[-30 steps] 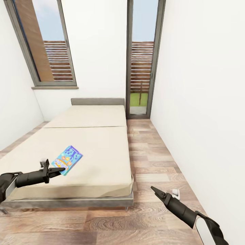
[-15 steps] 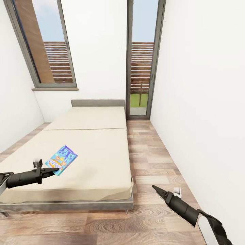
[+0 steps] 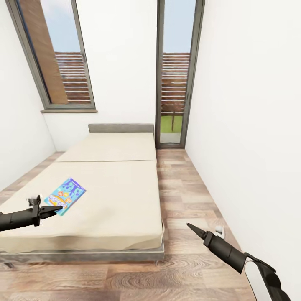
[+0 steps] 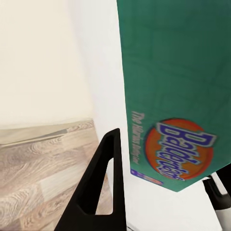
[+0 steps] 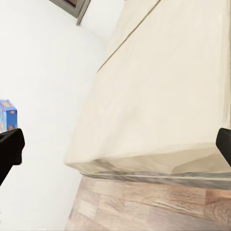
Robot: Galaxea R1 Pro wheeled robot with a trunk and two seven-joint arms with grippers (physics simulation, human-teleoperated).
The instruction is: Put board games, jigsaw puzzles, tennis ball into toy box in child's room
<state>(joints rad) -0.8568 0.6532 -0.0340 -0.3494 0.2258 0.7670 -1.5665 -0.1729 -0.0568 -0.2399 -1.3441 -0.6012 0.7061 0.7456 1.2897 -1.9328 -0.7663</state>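
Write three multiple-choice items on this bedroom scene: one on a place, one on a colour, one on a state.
1. Where is the blue board game?
A. over the bed, at the left gripper
B. on the floor
C. on the windowsill

2. What colour is the mattress?
A. red
B. beige
C. black

3. How is the right gripper?
A. shut on a ball
B. holding a box
C. holding nothing, over the wood floor

Key: 1 A, the box's near edge meets the left fingertips above the mattress. 2 B, both mattress parts are beige. 3 C, nothing sits at its tip.
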